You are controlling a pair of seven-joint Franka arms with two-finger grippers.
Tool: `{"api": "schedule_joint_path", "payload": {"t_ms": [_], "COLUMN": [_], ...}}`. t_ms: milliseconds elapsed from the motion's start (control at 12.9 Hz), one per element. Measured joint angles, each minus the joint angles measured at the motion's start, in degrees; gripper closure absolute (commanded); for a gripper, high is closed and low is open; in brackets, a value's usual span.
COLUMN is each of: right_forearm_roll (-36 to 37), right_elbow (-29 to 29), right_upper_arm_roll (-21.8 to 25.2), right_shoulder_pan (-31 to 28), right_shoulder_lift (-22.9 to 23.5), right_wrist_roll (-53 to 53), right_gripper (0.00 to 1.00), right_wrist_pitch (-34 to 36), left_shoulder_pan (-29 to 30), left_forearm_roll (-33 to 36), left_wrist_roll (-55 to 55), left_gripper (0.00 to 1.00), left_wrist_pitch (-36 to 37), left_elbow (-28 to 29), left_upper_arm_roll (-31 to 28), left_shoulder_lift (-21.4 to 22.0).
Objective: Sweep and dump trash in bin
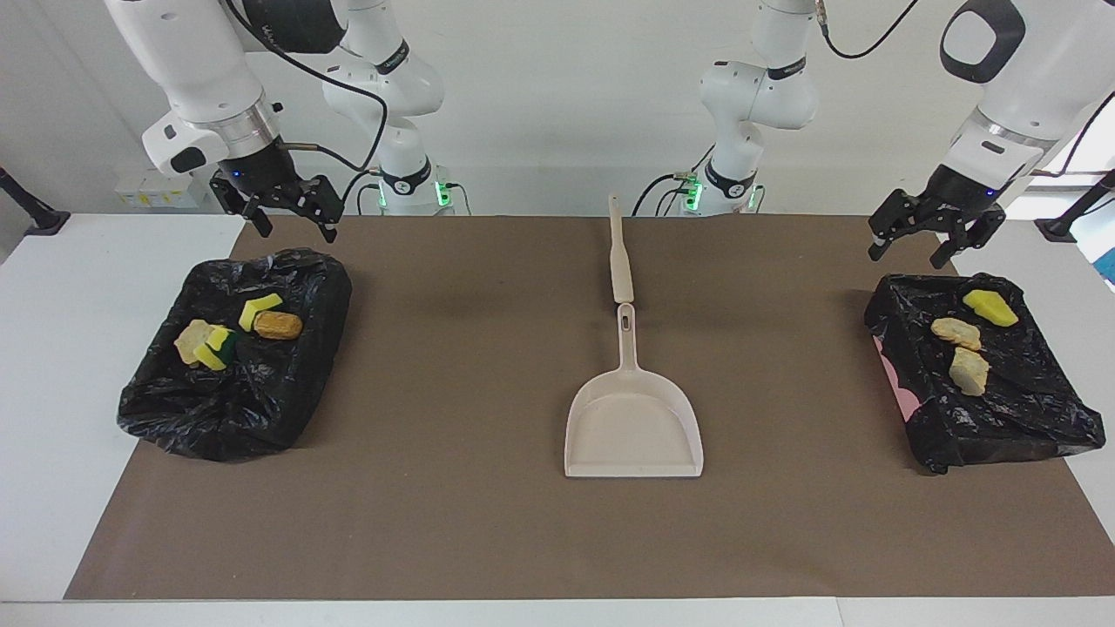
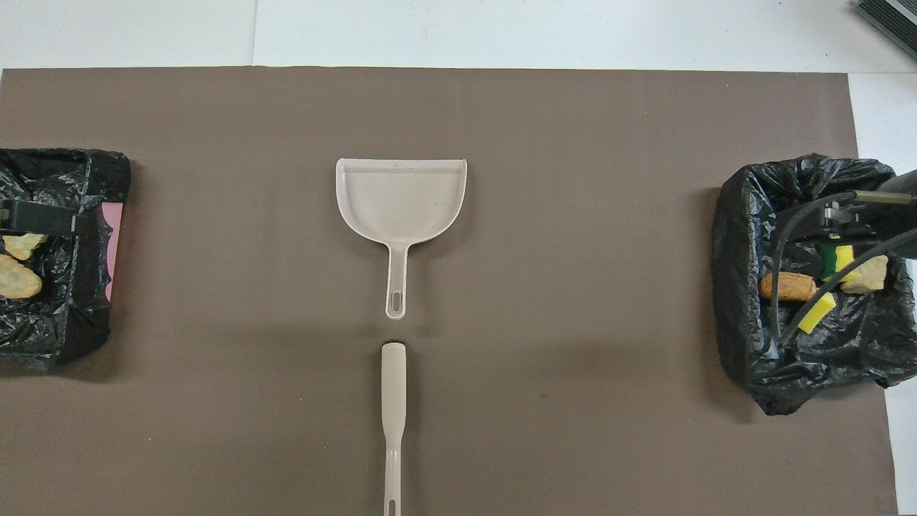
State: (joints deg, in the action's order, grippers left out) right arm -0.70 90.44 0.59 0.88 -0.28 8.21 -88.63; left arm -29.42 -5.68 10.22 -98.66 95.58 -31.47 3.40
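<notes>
Both grippers, left gripper (image 1: 928, 237) and right gripper (image 1: 283, 209), hang with jaws wide and empty above bins holding all trash (image 1: 958, 348) (dustpan (image 1: 633, 427) idle mid-worktop); descending could snag bin liners.

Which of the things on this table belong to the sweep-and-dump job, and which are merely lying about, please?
Part of the job:
- trash lumps, all already in the bins
- bin at the right arm's end
- bin at the left arm's end
- dustpan, empty
- brush, nearer the robots than the dustpan

Just lying about:
- brown mat
- grey box at the table's corner
</notes>
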Motion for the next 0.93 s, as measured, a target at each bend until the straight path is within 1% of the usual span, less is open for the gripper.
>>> {"api": "schedule_joint_path", "payload": {"t_ms": [77,155,232,387,464,541,619,928], "right_forearm_roll": [0.0,0.0,0.0,0.0,0.0,0.0,0.0,0.0], "right_elbow": [0.0,0.0,0.0,0.0,0.0,0.0,0.0,0.0], "right_upper_arm_roll": [0.0,0.0,0.0,0.0,0.0,0.0,0.0,0.0], "right_shoulder_pan": [0.0,0.0,0.0,0.0,0.0,0.0,0.0,0.0], "right_shoulder_lift": [0.0,0.0,0.0,0.0,0.0,0.0,0.0,0.0], "right_wrist_roll": [0.0,0.0,0.0,0.0,0.0,0.0,0.0,0.0], "right_gripper": [0.0,0.0,0.0,0.0,0.0,0.0,0.0,0.0], "right_wrist_pitch": [0.0,0.0,0.0,0.0,0.0,0.0,0.0,0.0], "left_shoulder_pan": [0.54,2.58,7.01,18.63,23.2,25.58,26.29,26.35], "left_forearm_roll": [0.25,0.5,0.58,1.05,1.83,2.56,3.11,3.61], "left_wrist_roll": [-0.01,0.0,0.01,0.01,0.0,0.0,0.0,0.0], "left_gripper": [0.0,0.0,0.0,0.0,0.0,0.0,0.0,0.0], "left_wrist_pitch": [1.98,3.9,5.61,8.38,9.37,10.27,11.02,12.67], "left_elbow": [-1.17,-2.17,-3.27,-5.29,-5.87,-6.17,-6.31,-6.34], "left_upper_arm_roll": [0.5,2.26,6.78,19.36,24.71,27.86,29.12,29.47], "left_shoulder_lift": [-0.03,-0.03,0.0,0.08,0.11,0.14,0.29,1.1]}}
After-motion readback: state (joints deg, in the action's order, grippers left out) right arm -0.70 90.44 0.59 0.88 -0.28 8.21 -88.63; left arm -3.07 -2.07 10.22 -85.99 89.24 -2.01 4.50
